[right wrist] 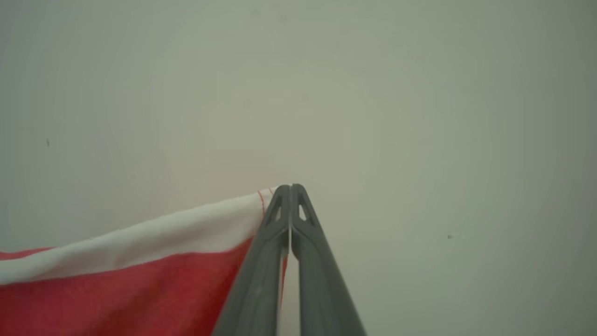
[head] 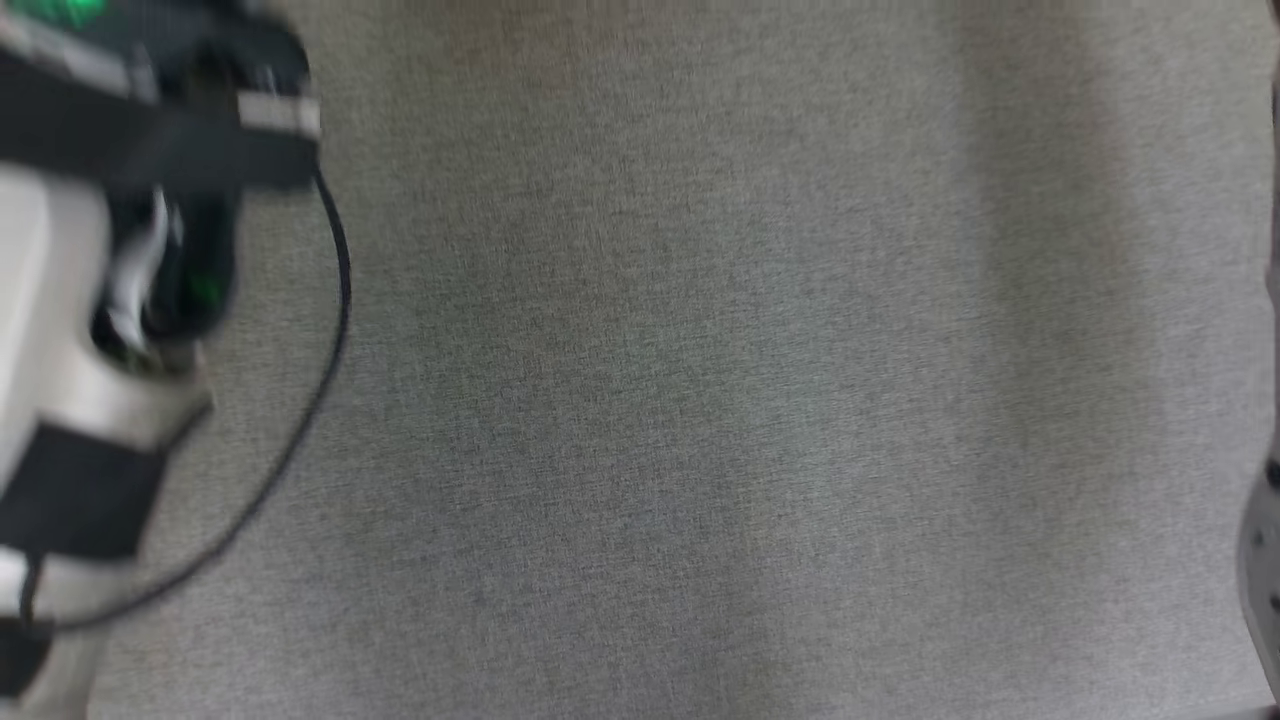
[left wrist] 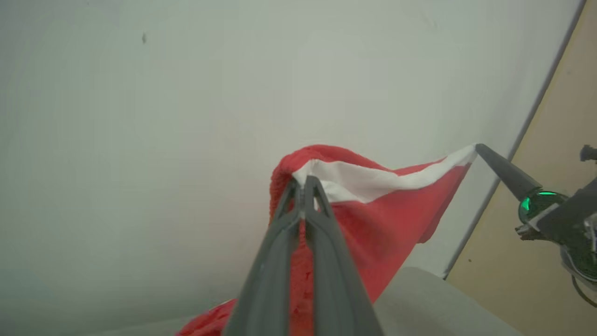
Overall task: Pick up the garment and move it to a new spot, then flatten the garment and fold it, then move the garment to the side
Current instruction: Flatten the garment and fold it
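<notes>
Pale wall backs the red knitted garment with a white band [left wrist: 382, 219], stretched in the air between both arms; left gripper [left wrist: 304, 183] and right gripper [right wrist: 290, 187] each pinch a band corner; likely the moving step; next, lower it flat onto the grey woven tabletop [head: 700, 400], hanging end first.

no readable text, labels or signs

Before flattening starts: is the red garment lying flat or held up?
Held up: left fingers and right fingers pinch the garment by its white band.
</notes>
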Motion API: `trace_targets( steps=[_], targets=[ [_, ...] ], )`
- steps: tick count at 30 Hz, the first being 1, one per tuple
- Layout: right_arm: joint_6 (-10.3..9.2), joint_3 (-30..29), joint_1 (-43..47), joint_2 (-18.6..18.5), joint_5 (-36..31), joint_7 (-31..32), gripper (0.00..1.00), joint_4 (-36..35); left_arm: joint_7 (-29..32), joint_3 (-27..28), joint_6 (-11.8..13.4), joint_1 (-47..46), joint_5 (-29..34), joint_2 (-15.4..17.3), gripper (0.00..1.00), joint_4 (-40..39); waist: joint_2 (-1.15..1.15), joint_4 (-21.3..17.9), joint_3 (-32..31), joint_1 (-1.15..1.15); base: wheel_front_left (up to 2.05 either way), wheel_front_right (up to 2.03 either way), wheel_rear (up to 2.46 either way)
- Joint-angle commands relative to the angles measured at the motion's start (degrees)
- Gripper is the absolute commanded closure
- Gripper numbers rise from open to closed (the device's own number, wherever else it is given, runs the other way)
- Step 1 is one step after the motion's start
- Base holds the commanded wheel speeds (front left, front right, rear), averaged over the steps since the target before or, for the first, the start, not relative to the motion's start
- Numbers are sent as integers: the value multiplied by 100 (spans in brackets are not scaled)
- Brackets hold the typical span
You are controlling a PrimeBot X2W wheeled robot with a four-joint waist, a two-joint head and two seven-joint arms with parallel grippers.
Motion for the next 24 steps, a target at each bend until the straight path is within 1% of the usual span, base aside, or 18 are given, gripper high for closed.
trace_targets(
  steps=[1,5,6,9,10,13,17,19,24],
  targets=[
    [-11,47,309,-124,125,31,100,-126,-47,-26,-1,378,-117,100,100,-187,-2,37,-277,0,0,0,0],
    [-11,189,1027,-372,325,249,100,-434,-61,3,-3,1298,-232,151,100,-635,-2,119,-717,0,0,0,0],
    [-11,264,1265,-445,350,346,100,-525,-56,-16,-2,1557,-112,191,100,-731,-2,138,-849,0,0,0,0],
    [-11,413,2038,-614,522,759,100,-862,-58,-27,-3,2359,105,152,100,-911,-2,199,-1218,0,0,0,0],
    [-11,413,2038,-614,522,759,100,-862,-58,-27,-3,2359,105,152,100,-911,-2,199,-1218,0,0,0,0],
    [-11,450,2937,-836,676,1334,100,-1255,-59,-35,-3,3146,135,-27,100,-968,-2,262,-1600,0,0,0,0],
    [-11,260,4089,-1033,842,2169,100,-1954,-60,-55,-3,4042,259,-238,100,-984,-2,320,-2016,0,0,0,0],
    [-11,86,4619,-1062,851,2560,100,-2316,-60,-24,-3,4420,222,-412,100,-974,-2,347,-2195,0,0,0,0],
    [-11,-247,5845,-1102,866,3641,100,-3289,-60,-14,-4,5160,382,-603,100,-991,-2,381,-2469,0,0,0,0]
  ],
)
